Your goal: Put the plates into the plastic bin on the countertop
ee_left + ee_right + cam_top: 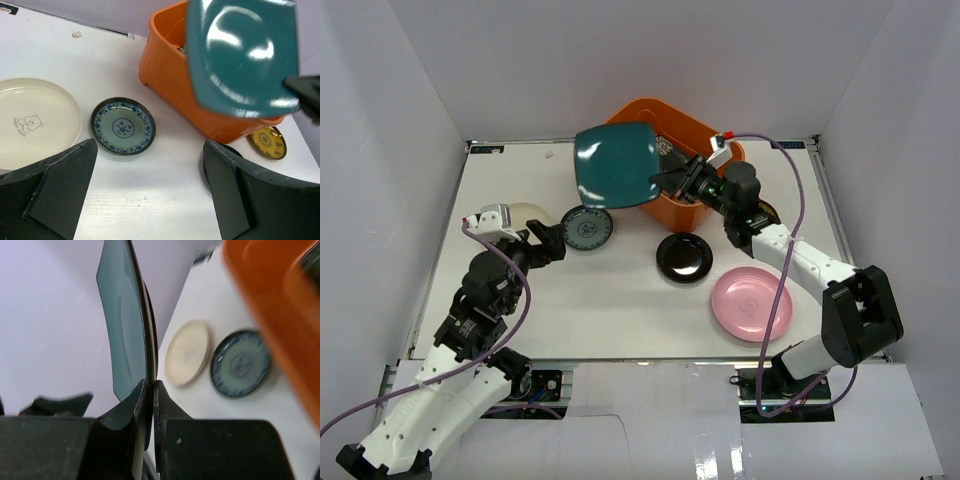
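Note:
My right gripper [665, 182] is shut on the rim of the teal square plate [616, 163], holding it tilted in the air at the near left edge of the orange bin [705, 130]; the plate also shows in the left wrist view [242, 55] and edge-on in the right wrist view [122, 325]. My left gripper [552, 243] is open and empty above the countertop [620, 310], between the cream plate [528, 214] and the small teal-patterned plate [586, 228]. The glossy black plate [683, 257], pink plate [751, 303] and yellow-patterned plate [268, 142] lie on the countertop.
White walls enclose the countertop on three sides. A dark patterned dish [665, 150] lies inside the bin, mostly hidden. The right arm's cable [798, 190] loops over the back right of the countertop.

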Robot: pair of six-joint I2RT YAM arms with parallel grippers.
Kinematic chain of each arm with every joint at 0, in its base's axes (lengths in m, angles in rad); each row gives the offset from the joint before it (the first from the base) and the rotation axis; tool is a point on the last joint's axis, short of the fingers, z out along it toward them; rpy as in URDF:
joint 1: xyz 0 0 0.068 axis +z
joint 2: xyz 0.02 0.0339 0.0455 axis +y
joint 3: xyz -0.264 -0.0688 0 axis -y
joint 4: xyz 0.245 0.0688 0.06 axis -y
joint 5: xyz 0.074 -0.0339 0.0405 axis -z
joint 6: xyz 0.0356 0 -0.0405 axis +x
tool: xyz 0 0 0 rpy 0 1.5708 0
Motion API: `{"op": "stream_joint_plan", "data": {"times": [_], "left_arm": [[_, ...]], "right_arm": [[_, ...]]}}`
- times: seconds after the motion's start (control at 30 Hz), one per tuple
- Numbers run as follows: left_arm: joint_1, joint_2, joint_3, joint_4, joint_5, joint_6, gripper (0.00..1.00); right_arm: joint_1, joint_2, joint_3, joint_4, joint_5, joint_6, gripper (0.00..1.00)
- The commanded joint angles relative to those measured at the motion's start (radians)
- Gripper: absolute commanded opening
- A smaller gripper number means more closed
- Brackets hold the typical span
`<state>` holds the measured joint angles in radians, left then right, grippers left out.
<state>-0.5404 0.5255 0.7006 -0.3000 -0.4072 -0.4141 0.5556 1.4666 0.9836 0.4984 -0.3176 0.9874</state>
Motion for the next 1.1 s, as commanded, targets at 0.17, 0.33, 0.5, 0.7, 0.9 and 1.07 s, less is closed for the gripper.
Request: {"op": "stream_joint_plan", "data": {"times": [0.17,0.33,0.5,0.7,0.9,1.07], "left_arm": [[-0.003,0.062,0.014,0.001,0.01,-0.052,0.98],[-0.003,0.088,0.01,-0.01,0.033,-0.094,0.98],[-0.003,0.113,0.016,-0.027,0.019,-0.146,0.98],[-0.003,0.238,0.014,-0.022,0.065,-0.327,0.98],[0.008,0.35,-0.041,0.03,0.028,-0.43,0.98],[0.107,0.416,-0.081,0.047,0.05,-0.475,0.98]], "right_arm": [[-0.123,0.107,0.251,-0.061,0.504,-0.142,0.08],[-0.138,0.215,0.343,-0.113,0.646,-0.148,0.08],[-0.129,0.306,0.42,-0.19,0.67,-0.158,0.08],[-0.114,0.38,0.424,-0.234,0.651,-0.153,0.14],[-0.105,0.408,0.446,-0.326,0.578,-0.187,0.55],[-0.1,0.361,0.435,-0.392,0.569,-0.266,0.92]]}}
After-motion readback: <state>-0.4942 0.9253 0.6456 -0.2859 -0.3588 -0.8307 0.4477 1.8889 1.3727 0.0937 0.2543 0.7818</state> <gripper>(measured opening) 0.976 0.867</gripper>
